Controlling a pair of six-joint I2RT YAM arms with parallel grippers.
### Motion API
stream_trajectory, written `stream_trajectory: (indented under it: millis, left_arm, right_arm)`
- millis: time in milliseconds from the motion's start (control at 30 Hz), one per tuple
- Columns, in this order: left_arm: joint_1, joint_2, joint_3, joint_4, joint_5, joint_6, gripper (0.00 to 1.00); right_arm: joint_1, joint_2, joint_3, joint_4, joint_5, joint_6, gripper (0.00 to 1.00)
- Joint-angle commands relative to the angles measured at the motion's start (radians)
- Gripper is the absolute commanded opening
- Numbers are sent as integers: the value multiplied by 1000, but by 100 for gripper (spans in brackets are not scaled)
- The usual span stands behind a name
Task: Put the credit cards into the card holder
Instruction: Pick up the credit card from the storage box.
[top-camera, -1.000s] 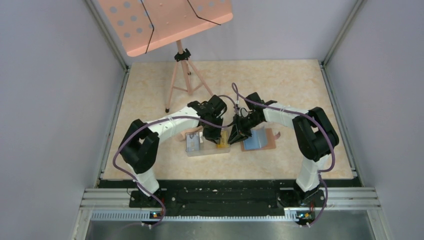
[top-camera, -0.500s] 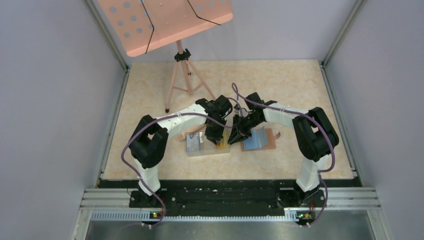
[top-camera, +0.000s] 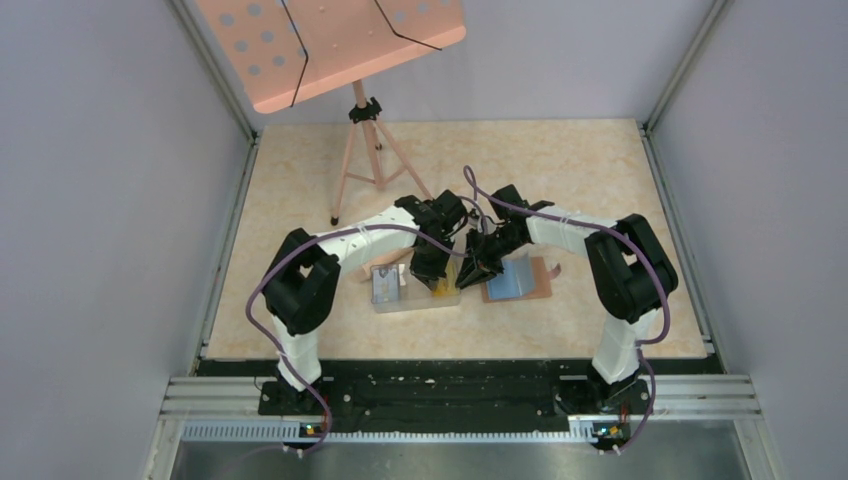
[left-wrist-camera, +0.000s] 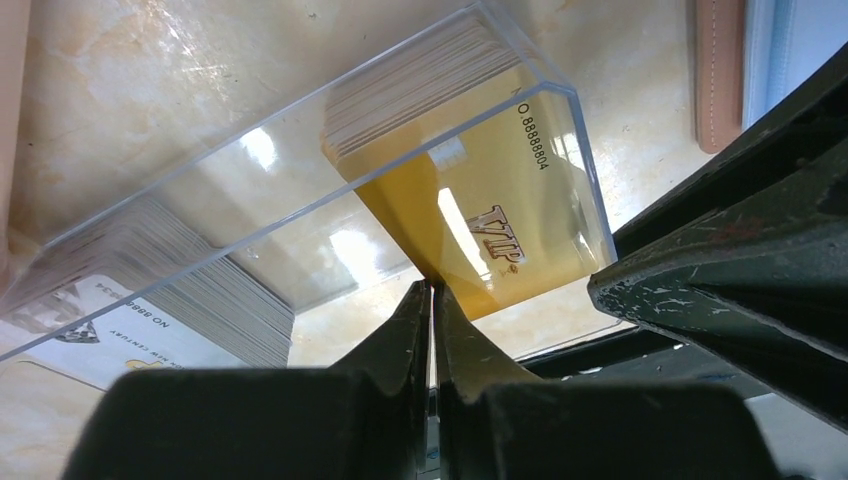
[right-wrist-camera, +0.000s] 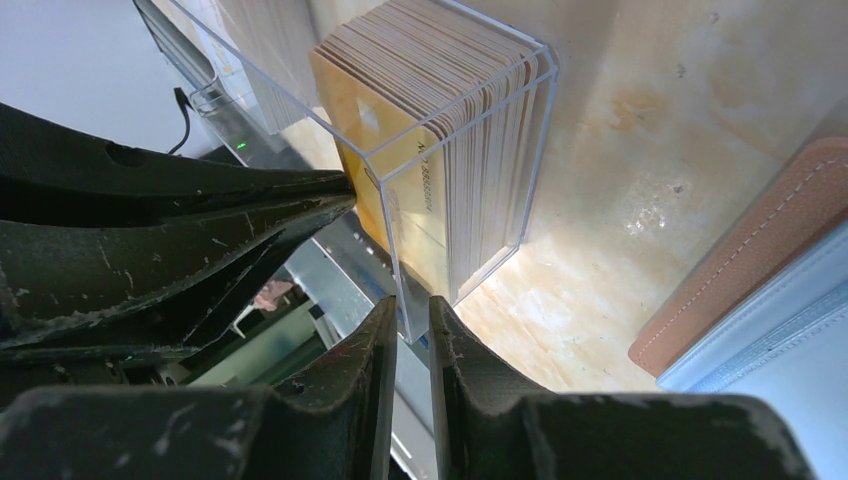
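Both arms met over the clear acrylic box (left-wrist-camera: 300, 214) mid-table (top-camera: 560, 170).

- Cards: all in the box, standing on edge in two stacks. Yellow VIP cards (left-wrist-camera: 480, 200) sat at the end nearer the holder. The pale cards (left-wrist-camera: 205, 300) sat at the far end. I saw none in the holder.
- Brown card holder (right-wrist-camera: 745, 265): it lay open and flat just beside the box, on the right arm's side, pale blue lining (right-wrist-camera: 800, 340) facing up. I judged it was placed there so a lifted card has only a short way to go.
- Right gripper (right-wrist-camera: 411, 320): fingers straddled the box's corner wall and closed in on it. I read this as a brace, so the light box would not lift or skid when a card is pulled.
- Left gripper (left-wrist-camera: 431, 300): jaws squeezed to a hairline slit at the lower edge of the front yellow card. I could not tell whether that card's edge or the box wall sat in the slit.

My read of the step: singling out one yellow card. The stack is tight, so two cards may come up together.
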Motion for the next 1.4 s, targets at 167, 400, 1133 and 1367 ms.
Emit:
stream_trajectory:
  millis: [167,400,1133,1367]
  left_arm:
    - [-15,-128,-53,176,80,-91,3]
    - [0,-157,-90,216,100,-126,3]
    - [54,-245,-224,422,230,-240,17]
    - [54,-250,-214,415,234,-253,20]
  right_arm:
    - [18,14,7,22,-23,-1,18]
    - [18,15,8,22,-24,-4,18]
    - [18,13,10,21,-21,-3,17]
    - [18,12,9,20,-21,-5,18]
